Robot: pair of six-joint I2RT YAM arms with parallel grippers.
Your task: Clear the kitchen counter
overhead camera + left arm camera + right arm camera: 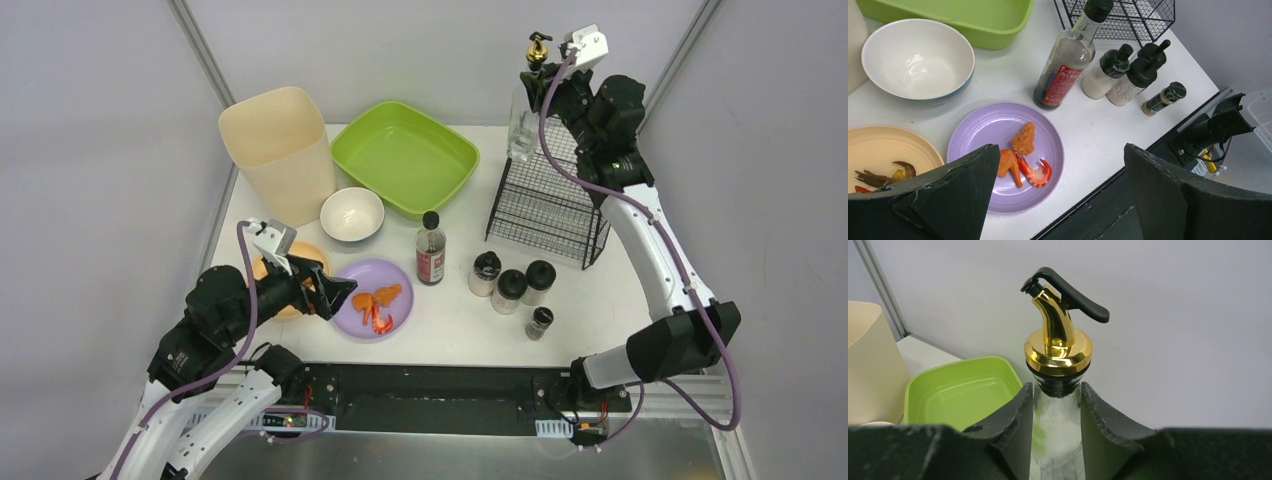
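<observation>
My right gripper (1056, 407) is clenched on the neck of the gold-spouted glass bottle (1058, 347), far right by the wire rack (548, 215); possibly lifted, hard to judge. My left gripper (338, 293) hangs released above the purple plate (372, 275), near left on the kitchen counter (460, 325).

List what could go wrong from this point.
1. The right hand clamps the glass pourer bottle only at its smooth neck; it might slip or swing into the wire rack.
2. The open left hand hovers over the purple plate; a tilted grab could scatter its shrimp scraps or nudge the nearby dark sauce bottle.
</observation>
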